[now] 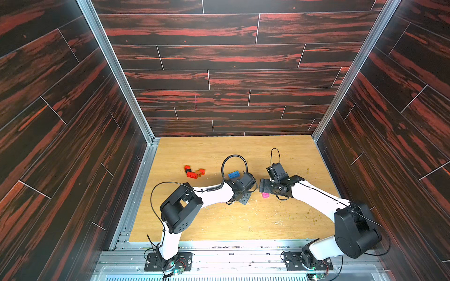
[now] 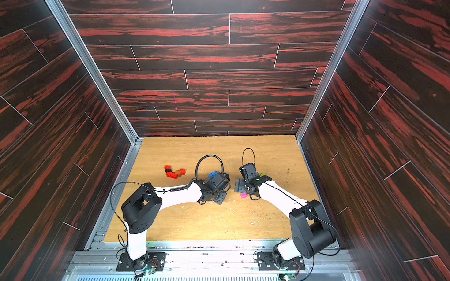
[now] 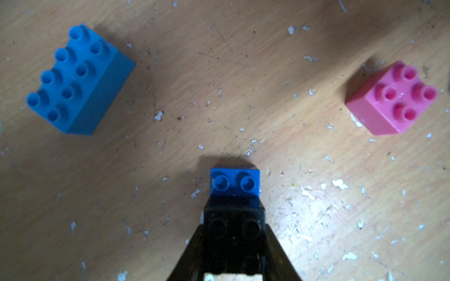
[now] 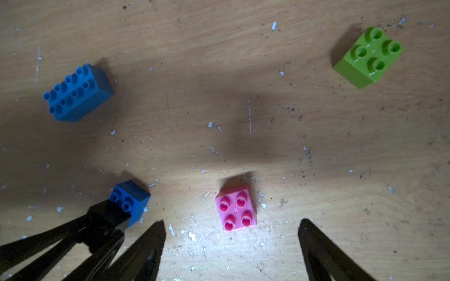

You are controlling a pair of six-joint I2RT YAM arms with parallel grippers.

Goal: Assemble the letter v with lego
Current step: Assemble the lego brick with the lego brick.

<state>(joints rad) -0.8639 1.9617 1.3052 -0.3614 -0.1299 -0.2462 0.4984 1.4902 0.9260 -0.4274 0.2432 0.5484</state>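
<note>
Bricks [image 1: 194, 172] in red, black and brown cluster on the table [image 1: 219, 219] in both top views. Left wrist view: left gripper [image 3: 234, 219] clenched on a black brick [image 3: 233, 231], small blue brick [image 3: 235, 181] against it. Right wrist view: right gripper [image 4: 232, 222] spread, pink brick [image 4: 235, 204] untouched between its tips.

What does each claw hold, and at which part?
Left claw grips the black brick by its sides, small blue brick attached. Right claw holds nothing.
</note>
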